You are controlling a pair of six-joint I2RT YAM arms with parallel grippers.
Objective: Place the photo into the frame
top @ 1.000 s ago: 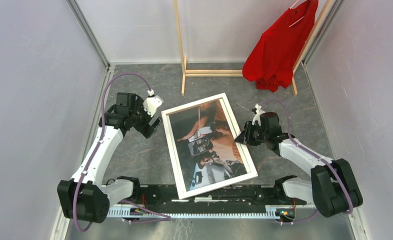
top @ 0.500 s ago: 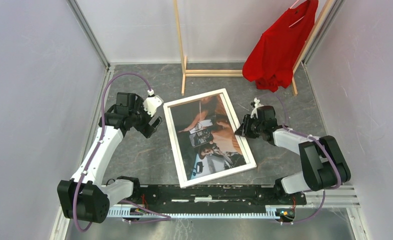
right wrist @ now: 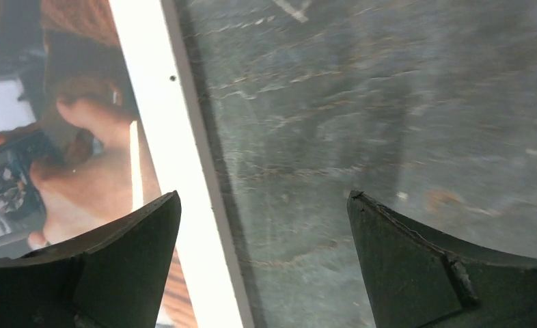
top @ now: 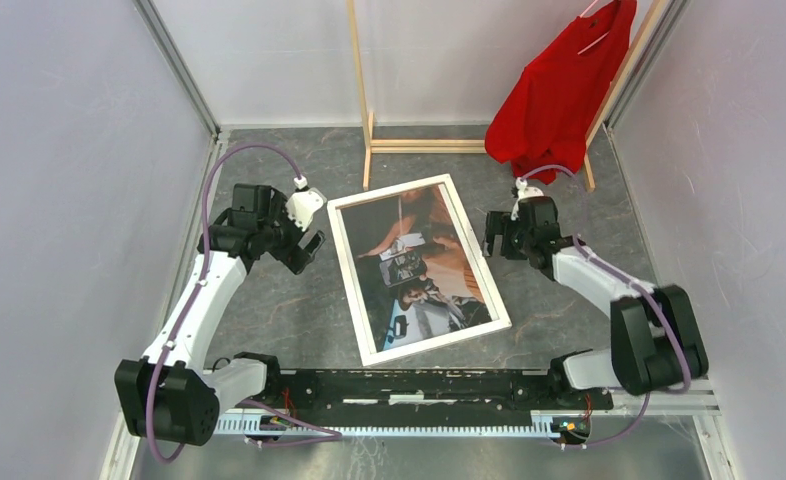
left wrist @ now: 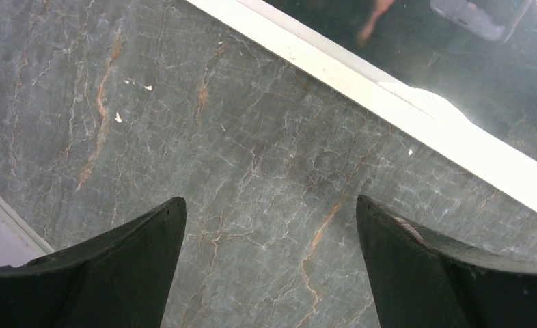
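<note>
Right gripper [top: 493,240]: drawn back from frame [top: 350,285] edge, jaws now released, empty. Left gripper [top: 309,250]: released, empty, over bare worktop [top: 289,310]. Photo [top: 419,265]: inside frame, flat, centre of worktop.

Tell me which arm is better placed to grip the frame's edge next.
Probably right: the open right gripper overlaps the frame, while the open left gripper hangs beside it over the table.
</note>
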